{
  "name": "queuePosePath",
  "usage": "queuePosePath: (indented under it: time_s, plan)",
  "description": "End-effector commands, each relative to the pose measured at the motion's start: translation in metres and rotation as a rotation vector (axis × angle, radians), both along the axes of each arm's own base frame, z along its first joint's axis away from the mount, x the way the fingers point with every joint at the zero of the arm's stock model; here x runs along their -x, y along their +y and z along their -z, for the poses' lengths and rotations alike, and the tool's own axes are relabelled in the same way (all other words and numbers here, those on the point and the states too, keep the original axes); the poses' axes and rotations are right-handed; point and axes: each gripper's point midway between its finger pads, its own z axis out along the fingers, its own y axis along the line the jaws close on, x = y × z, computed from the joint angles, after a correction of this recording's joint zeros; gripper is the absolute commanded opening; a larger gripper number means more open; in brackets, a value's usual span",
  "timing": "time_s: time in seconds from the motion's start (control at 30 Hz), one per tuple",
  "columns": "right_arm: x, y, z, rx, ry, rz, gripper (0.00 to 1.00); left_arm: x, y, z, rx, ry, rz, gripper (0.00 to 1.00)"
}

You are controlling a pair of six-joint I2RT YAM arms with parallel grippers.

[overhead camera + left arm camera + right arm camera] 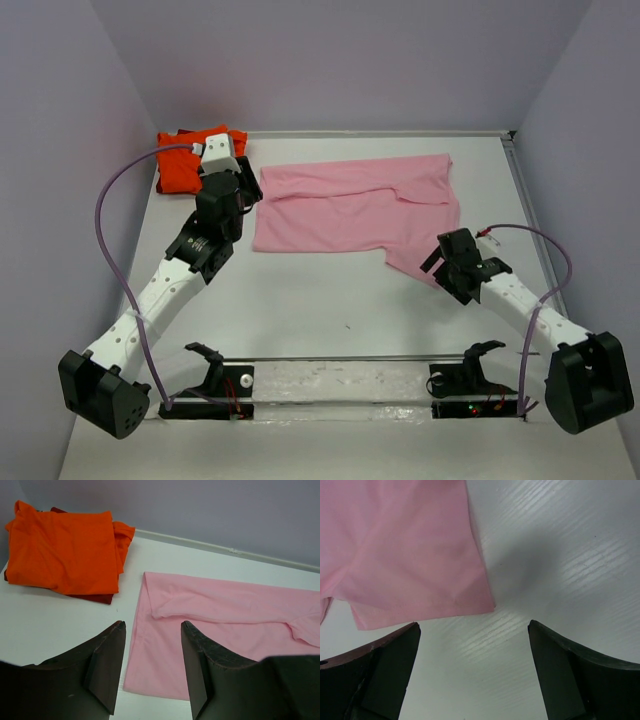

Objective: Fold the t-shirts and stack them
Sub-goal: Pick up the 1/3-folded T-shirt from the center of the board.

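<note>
Top external view: a white worktop (330, 310) is seen with three garments laid toward its far side. The pink t-shirt (350, 205) is spread across the middle and far right, partly doubled over, with a loose fold running along its upper half and one corner trailing toward the near right. The orange-red t-shirt (180, 165) is parked in the far left corner, well clear of the pink one's bulk and just beside its left edge; it is already folded into a compact square, and a darker red layer is glimpsed under it in the left wrist view.

The left fingers (111, 652) are held moderately apart with nothing between them, poised above the pink shirt's left edge. The right fingers (395, 655) are spread wide and empty, and are set just off the shirt's near right corner, with bare worktop beneath them.

The folding of the pink t-shirt is judged to be the step in hand, the orange-red one appearing finished. For the next move, the near right corner and the left edge would need to be pinched low against the worktop and carried over together, so that the thin cloth is not dragged or bunched. Stacking is already begun.
</note>
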Motion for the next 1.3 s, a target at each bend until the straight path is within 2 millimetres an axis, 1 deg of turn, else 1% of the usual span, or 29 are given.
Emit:
queuePosePath:
  time_s: [0.0, 0.03, 0.13, 0.17, 0.27, 0.33, 0.37, 0.4, 0.5, 0.63, 0.67, 0.7, 0.73, 0.77, 0.83, 0.87, 0.9, 0.93, 0.97, 1.03, 1.13, 1.2, 1.23, 1.27]
  plan:
    - [-0.005, -0.010, 0.011, 0.054, 0.025, 0.073, 0.94, 0.000, 0.003, -0.018, 0.034, -0.059, -0.015, 0.58]
    - [-0.004, -0.010, 0.020, 0.061, 0.058, 0.073, 0.94, 0.000, 0.002, -0.018, 0.034, -0.058, -0.013, 0.58]
    - [-0.009, -0.006, 0.029, 0.054, 0.073, 0.062, 0.93, 0.000, 0.002, -0.017, 0.032, -0.056, -0.012, 0.58]
    - [-0.012, -0.001, 0.030, 0.044, 0.086, 0.052, 0.93, 0.000, 0.001, -0.016, 0.030, -0.054, -0.012, 0.58]
    - [-0.017, 0.005, 0.029, 0.025, 0.088, 0.038, 0.91, 0.000, 0.000, -0.016, 0.027, -0.054, -0.011, 0.58]
    - [-0.023, 0.005, 0.027, 0.032, 0.078, 0.036, 0.89, 0.001, 0.002, -0.017, 0.026, -0.057, -0.017, 0.58]
    - [-0.023, 0.005, 0.027, 0.037, 0.081, 0.032, 0.86, 0.001, 0.002, -0.017, 0.025, -0.058, -0.018, 0.58]
    - [-0.027, 0.007, 0.026, 0.036, 0.078, 0.019, 0.84, 0.001, 0.003, -0.017, 0.023, -0.058, -0.023, 0.58]
    - [-0.027, 0.013, 0.028, 0.007, 0.078, -0.005, 0.82, 0.002, 0.003, -0.018, 0.021, -0.061, -0.024, 0.58]
    - [-0.024, 0.020, 0.030, -0.040, 0.060, -0.021, 0.66, 0.002, 0.004, -0.018, 0.018, -0.062, -0.027, 0.58]
    - [-0.024, 0.021, 0.030, -0.044, 0.055, -0.024, 0.56, 0.002, 0.005, -0.018, 0.018, -0.062, -0.028, 0.58]
    - [-0.025, 0.020, 0.030, -0.043, 0.044, -0.025, 0.51, 0.002, 0.005, -0.019, 0.018, -0.064, -0.030, 0.58]
    - [-0.024, 0.019, 0.031, -0.039, 0.045, -0.025, 0.43, 0.002, 0.005, -0.018, 0.017, -0.064, -0.029, 0.58]
    - [-0.024, 0.019, 0.031, -0.040, 0.044, -0.027, 0.39, 0.002, 0.005, -0.018, 0.017, -0.063, -0.031, 0.58]
    - [-0.023, 0.020, 0.033, -0.041, 0.051, -0.028, 0.34, 0.002, 0.005, -0.017, 0.015, -0.061, -0.032, 0.58]
    - [-0.022, 0.020, 0.034, -0.043, 0.053, -0.030, 0.28, 0.002, 0.005, -0.017, 0.014, -0.060, -0.034, 0.58]
    - [-0.022, 0.020, 0.035, -0.043, 0.055, -0.032, 0.21, 0.002, 0.005, -0.017, 0.014, -0.060, -0.034, 0.58]
    - [-0.022, 0.020, 0.035, -0.041, 0.059, -0.033, 0.15, 0.002, 0.006, -0.017, 0.014, -0.060, -0.037, 0.58]
    - [-0.021, 0.021, 0.037, -0.044, 0.063, -0.035, 0.07, 0.001, 0.005, -0.016, 0.011, -0.059, -0.035, 0.58]
    - [-0.021, 0.022, 0.037, -0.045, 0.065, -0.041, 0.03, 0.001, 0.006, -0.016, 0.009, -0.058, -0.038, 0.58]
    - [-0.022, 0.022, 0.037, -0.038, 0.064, -0.057, 0.00, 0.000, 0.008, -0.006, -0.004, -0.027, -0.068, 0.58]
    - [-0.025, 0.023, 0.034, -0.035, 0.051, -0.068, 0.00, -0.004, 0.009, 0.011, -0.008, 0.026, -0.108, 0.58]
    - [-0.026, 0.023, 0.033, -0.030, 0.047, -0.079, 0.00, -0.004, 0.009, 0.024, -0.008, 0.075, -0.126, 0.58]
    - [-0.027, 0.024, 0.032, -0.034, 0.041, -0.090, 0.00, -0.005, 0.010, 0.049, -0.036, 0.173, -0.146, 0.56]
